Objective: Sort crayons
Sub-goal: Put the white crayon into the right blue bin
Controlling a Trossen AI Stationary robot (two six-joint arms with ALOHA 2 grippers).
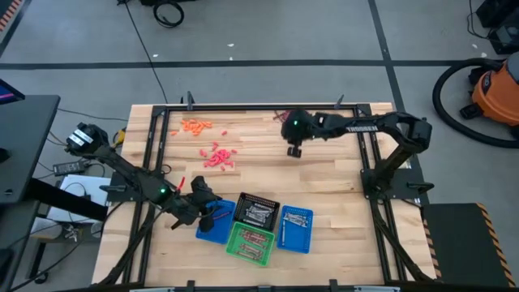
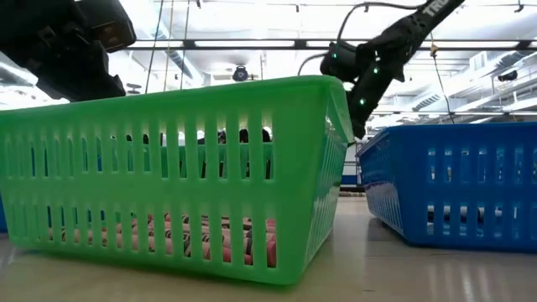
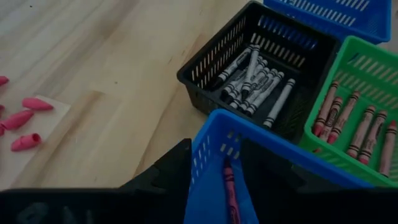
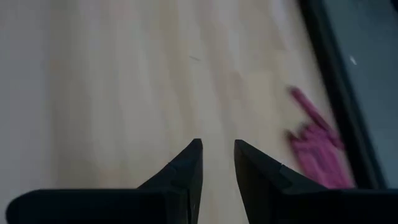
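Note:
Loose eraser caps lie on the wooden table: an orange heap [image 1: 195,126] and a pink-red heap [image 1: 219,156]. Some maroon crayons lie at the far edge. My left gripper [image 1: 204,209] [image 3: 216,146] is open. Its fingers stand on either side of the near-left blue basket's corner [image 3: 214,168]; whether they touch it does not show. A maroon crayon [image 3: 229,186] lies inside against that wall. My right gripper [image 1: 293,151] [image 4: 217,146] hangs open over bare wood at the far middle, with nothing between its fingers.
A black basket [image 1: 257,212] holds grey crayons [image 3: 255,81], and a green basket [image 1: 250,242] holds reddish-brown ones [image 3: 354,124]. A second blue basket [image 1: 295,229] stands to their right. All stand near the front edge, and bare wood lies between them and the heaps.

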